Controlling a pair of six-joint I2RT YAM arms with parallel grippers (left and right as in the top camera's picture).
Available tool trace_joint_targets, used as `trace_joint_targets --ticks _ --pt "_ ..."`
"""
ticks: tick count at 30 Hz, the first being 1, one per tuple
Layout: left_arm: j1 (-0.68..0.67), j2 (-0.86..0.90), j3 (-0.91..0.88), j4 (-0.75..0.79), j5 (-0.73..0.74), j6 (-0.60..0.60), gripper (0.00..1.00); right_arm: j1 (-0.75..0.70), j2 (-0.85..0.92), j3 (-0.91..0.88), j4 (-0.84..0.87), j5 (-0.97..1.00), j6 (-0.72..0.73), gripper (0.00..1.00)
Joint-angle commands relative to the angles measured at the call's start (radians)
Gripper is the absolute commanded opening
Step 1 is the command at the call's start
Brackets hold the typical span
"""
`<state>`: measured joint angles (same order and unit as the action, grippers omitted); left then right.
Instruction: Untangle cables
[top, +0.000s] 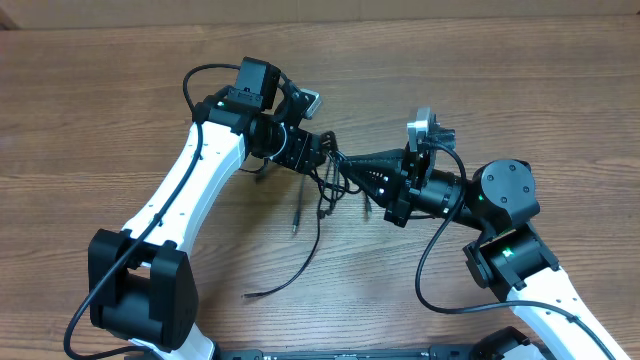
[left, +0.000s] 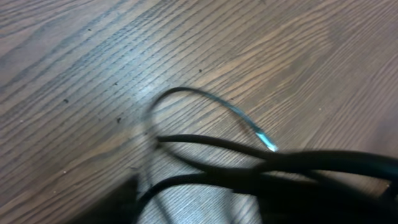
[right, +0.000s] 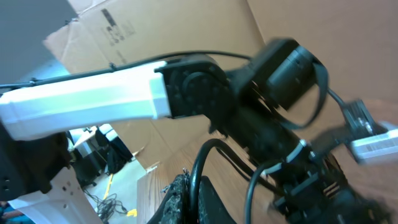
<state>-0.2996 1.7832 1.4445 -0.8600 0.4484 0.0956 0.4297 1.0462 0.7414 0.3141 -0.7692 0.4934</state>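
Several thin black cables (top: 321, 186) are hanging in a tangle between the two claws around the middle of the bench (top: 100, 120), with one strand trailing toward the near edge. The right gripper (top: 347, 165) is pinching narrow on the cables at its tip. The left gripper (top: 322, 148) is meeting the same bundle, though I cannot tell whether it is gripping, as its wrist camera is showing only blurred loops

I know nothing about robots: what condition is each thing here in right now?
cables: tangled, bunched between the two arms, loose ends trailing on the wooden table.
right end effector: looks shut on the cables.
left end effector: at the bunch; at least partly open; how far, and whether it is closing, cannot be told.
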Motion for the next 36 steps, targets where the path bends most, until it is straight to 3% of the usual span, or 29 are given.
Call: trace_joint_targets --ticks 1,17,24,26,28,31,33,36 --pt "0.014 0.011 -0.002 0.006 0.039 -0.006 0.05 -0.030 -0.023 0.030 -0.036 -0.018 0.004 0.04" --pt "0.145 0.011 -0.002 0.045 0.339 -0.006 0.05 -0.203 -0.023 0.029 -0.379 -0.010 -0.004 0.04" --pt "0.197 0.011 -0.002 0.045 0.458 0.002 0.04 -0.251 -0.023 0.029 -0.649 0.151 -0.080 0.07" --pt "0.202 0.011 -0.002 0.046 0.487 0.018 0.04 -0.251 -0.023 0.029 -0.734 0.234 -0.083 0.40" --pt "0.202 0.011 -0.002 0.046 0.488 0.021 0.04 -0.251 -0.023 0.029 -0.786 0.290 -0.083 0.54" --pt "0.202 0.011 -0.002 0.046 0.488 0.020 0.04 -0.252 -0.023 0.029 -0.823 0.351 -0.084 0.85" --pt "0.202 0.011 -0.002 0.045 0.488 0.020 0.04 -0.251 -0.023 0.029 -0.821 0.349 -0.122 0.93" --pt "0.201 0.011 -0.002 0.039 0.488 0.022 0.04 -0.251 -0.023 0.029 -0.814 0.349 -0.172 0.96"
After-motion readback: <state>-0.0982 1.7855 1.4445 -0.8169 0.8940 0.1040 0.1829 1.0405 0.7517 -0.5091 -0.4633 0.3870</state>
